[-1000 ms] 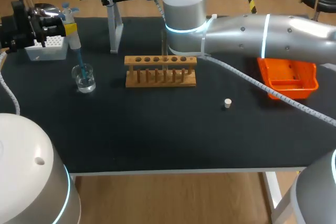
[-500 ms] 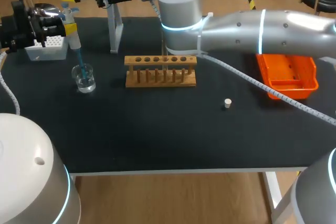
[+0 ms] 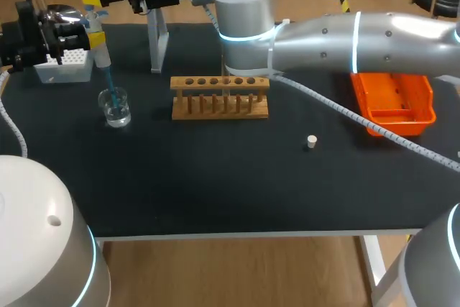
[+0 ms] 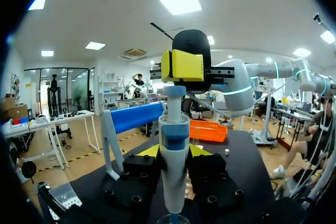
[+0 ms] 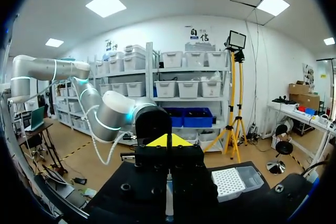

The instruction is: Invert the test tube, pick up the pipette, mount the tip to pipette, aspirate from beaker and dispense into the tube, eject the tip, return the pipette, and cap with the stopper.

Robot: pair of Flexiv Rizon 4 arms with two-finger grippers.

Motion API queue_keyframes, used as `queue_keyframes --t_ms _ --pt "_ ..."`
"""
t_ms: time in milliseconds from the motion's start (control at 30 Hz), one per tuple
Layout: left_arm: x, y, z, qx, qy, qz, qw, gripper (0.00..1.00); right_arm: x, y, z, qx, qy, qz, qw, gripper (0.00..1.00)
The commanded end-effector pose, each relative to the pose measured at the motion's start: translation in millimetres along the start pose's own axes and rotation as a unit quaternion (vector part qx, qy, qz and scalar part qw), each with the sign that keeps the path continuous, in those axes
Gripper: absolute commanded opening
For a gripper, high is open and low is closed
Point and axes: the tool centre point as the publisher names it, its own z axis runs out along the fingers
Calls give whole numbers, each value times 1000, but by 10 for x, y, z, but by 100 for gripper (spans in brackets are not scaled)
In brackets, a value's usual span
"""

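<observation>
Pipette [image 3: 100, 52] upright over the far left corner of the worktop [image 3: 215, 177], pinched between the left jaws to keep it plumb. Right arm [image 3: 345, 34] stretched across, jaws pressed together just above the plunger, apparently for thumbing it. Wooden rack [image 3: 220, 98] mid-worktop, handy for dispensing. Beaker [image 3: 115, 108] directly beneath the pipette, blue tip [image 3: 108, 80] dipped inside for aspirating. Stopper [image 3: 311, 141] lying apart, right of the rack, awaiting capping.

Legible text on the back wall: 自信.
</observation>
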Motion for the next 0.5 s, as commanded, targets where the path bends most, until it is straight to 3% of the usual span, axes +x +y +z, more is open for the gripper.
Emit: queue_keyframes --t_ms 33,500 --pt "3 0 -3 0 0 1 1000 0 -26 -13 22 0 4 -1 1000 0" --pt "3 0 -3 0 0 1 1000 0 -19 -82 44 -2 9 8 1000 0"
